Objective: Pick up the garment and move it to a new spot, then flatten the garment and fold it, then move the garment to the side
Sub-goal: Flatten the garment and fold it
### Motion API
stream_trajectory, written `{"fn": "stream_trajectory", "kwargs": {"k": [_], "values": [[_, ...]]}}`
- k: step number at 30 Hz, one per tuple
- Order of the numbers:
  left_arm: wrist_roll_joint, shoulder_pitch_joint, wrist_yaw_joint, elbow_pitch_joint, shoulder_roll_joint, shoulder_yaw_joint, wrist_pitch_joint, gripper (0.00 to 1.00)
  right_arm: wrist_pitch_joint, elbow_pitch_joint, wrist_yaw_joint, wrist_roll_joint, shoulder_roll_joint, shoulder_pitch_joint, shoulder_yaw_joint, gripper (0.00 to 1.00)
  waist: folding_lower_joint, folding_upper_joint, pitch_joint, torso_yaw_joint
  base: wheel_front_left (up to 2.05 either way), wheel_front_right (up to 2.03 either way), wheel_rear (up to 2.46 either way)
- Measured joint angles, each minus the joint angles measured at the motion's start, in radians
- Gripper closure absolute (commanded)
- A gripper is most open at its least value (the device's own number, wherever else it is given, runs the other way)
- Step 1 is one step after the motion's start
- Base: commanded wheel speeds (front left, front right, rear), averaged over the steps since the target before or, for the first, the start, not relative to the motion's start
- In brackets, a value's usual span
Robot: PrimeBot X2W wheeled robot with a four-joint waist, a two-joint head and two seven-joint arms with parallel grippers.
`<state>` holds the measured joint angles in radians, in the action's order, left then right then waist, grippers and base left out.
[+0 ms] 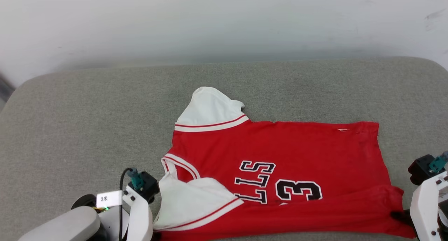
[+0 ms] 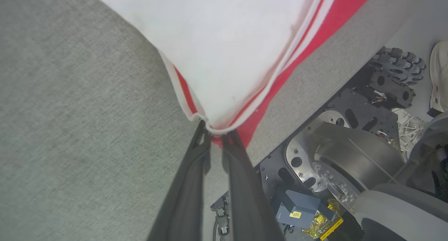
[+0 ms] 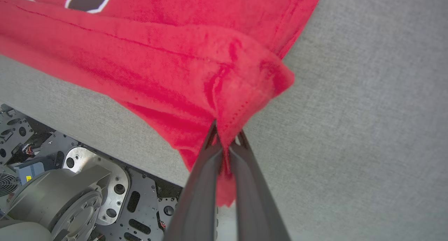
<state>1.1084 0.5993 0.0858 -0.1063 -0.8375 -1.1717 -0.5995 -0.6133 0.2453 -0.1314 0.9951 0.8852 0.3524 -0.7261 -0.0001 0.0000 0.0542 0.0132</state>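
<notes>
Resting on grey cushion (image 1: 87, 111): garment (image 1: 297, 146)

Garment (image 1: 297, 146) red, white sleeves, striped trim; table (image 1: 87, 111) grey

The red garment (image 1: 280, 153) with white sleeves lies spread on the grey cushion, near edge bunched.

The shirt (image 1: 280, 146) carries black letters "LLS" and a "3". A white tag (image 1: 109, 199) on the left arm (image 1: 140, 216) reads "3米"; a yellow sticker (image 2: 295, 214) on a box (image 2: 301, 204) reads "900".
</notes>
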Motion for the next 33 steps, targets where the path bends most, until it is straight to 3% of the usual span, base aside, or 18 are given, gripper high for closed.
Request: {"fn": "stream_trajectory", "kwargs": {"k": [4, 9, 10, 11, 12, 23, 33], "values": [[-0.014, -0.025, -0.019, 0.013, 0.001, -0.018, 0.002, 1.0, -0.004, 0.028, 0.0, -0.012, -0.011, -0.021, 0.0, 1.0, 0.0, 0.0, 0.011, -0.005, 0.0, 0.0, 0.0], [-0.015, -0.031, -0.033, -0.026, 0.017, -0.019, 0.015, 1.0, 0.021, 0.102, 0.0, -0.047, -0.077, -0.02, 0.001, 1.0, 0.0, 0.0, 0.036, -0.012, 0.0, 0.0, 0.0], [-0.014, -0.032, -0.037, -0.034, 0.023, -0.019, 0.015, 0.8, 0.038, 0.117, 0.0, -0.048, -0.09, -0.02, 0.007, 0.93, 0.0, 0.0, 0.039, -0.013, 0.0, 0.0, 0.0], [-0.014, -0.032, -0.037, -0.037, 0.025, -0.018, 0.022, 0.0, 0.055, 0.128, 0.0, -0.048, -0.101, -0.02, 0.013, 0.73, 0.0, 0.0, 0.041, -0.013, 0.0, 0.0, 0.0], [-0.015, -0.032, -0.037, -0.039, 0.026, -0.012, 0.034, 0.0, 0.072, 0.132, 0.0, -0.056, -0.107, -0.02, 0.016, 0.0, 0.0001, 0.0, 0.041, -0.012, 0.0, 0.0, 0.0], [-0.073, 0.066, -0.051, 0.0, -0.049, 0.079, 0.126, 0.0, 0.42, 0.078, 0.0, -0.181, -0.128, 0.004, 0.141, 0.0, 0.0, 0.0, 0.01, -0.017, 0.0, 0.0, 0.0], [-0.146, 0.251, -0.071, -0.056, -0.008, 0.165, 0.192, 0.0, 0.71, 0.03, 0.0, -0.445, -0.327, -0.017, 0.486, 0.0, 0.0001, 0.0, 0.066, -0.047, 0.0, 0.0, 0.0]]}}
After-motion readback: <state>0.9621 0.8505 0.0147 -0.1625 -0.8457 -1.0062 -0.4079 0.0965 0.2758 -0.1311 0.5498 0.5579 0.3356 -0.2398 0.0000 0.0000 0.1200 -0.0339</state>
